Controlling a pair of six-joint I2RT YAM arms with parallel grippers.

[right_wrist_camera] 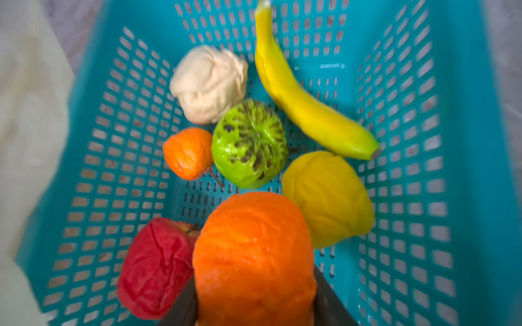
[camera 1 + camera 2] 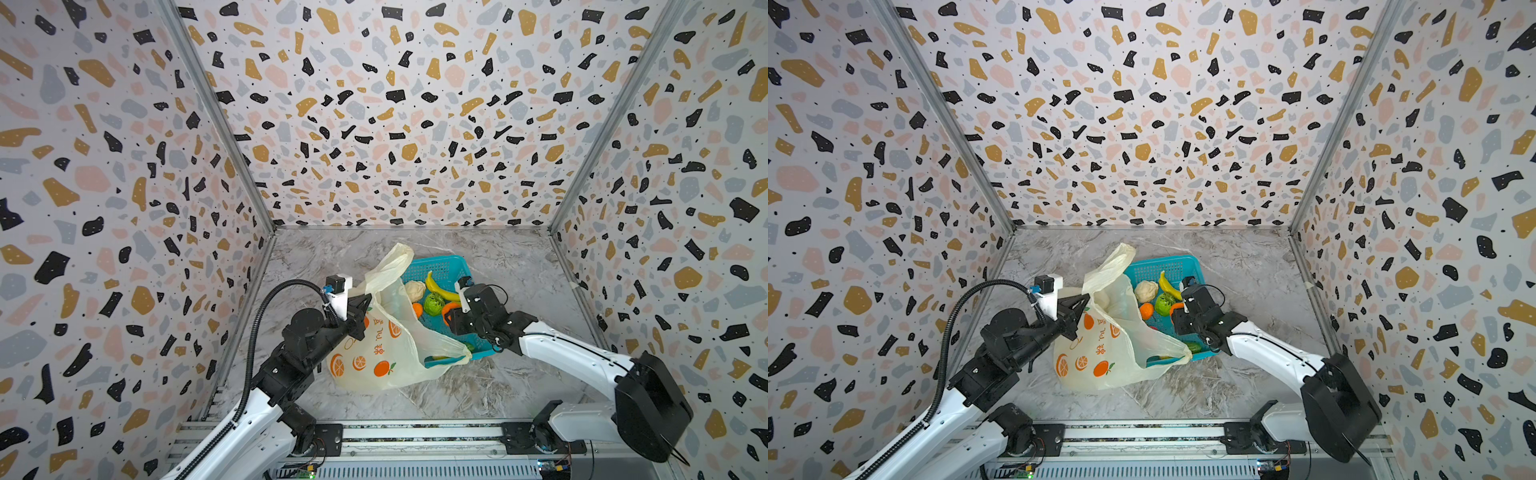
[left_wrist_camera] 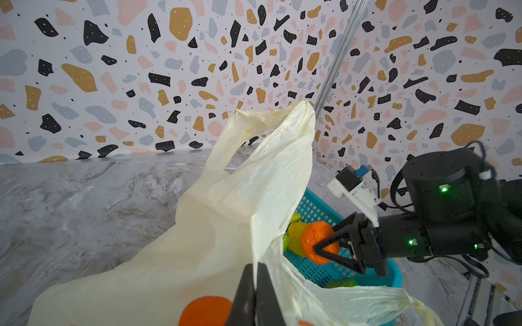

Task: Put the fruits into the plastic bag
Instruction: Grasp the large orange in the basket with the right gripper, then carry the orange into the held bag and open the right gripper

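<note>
Picking: right pincer (image 3: 324,240) grips big orange (image 1: 254,248) in teal basket (image 1: 127,113); left pincer (image 3: 255,293) pinches plastic bag (image 3: 226,211) rim. Next: carry it into the bag mouth.

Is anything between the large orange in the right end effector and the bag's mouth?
Nothing solid visible. The large orange sits beside the plastic bag's open mouth, which is held up by the left end effector; only the bag's slack handle drapes across the basket.

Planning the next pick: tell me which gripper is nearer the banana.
Right. The right gripper, gripping the large orange, hangs over the basket beside the banana; the left gripper pinches the plastic bag rim, across the bag.
</note>
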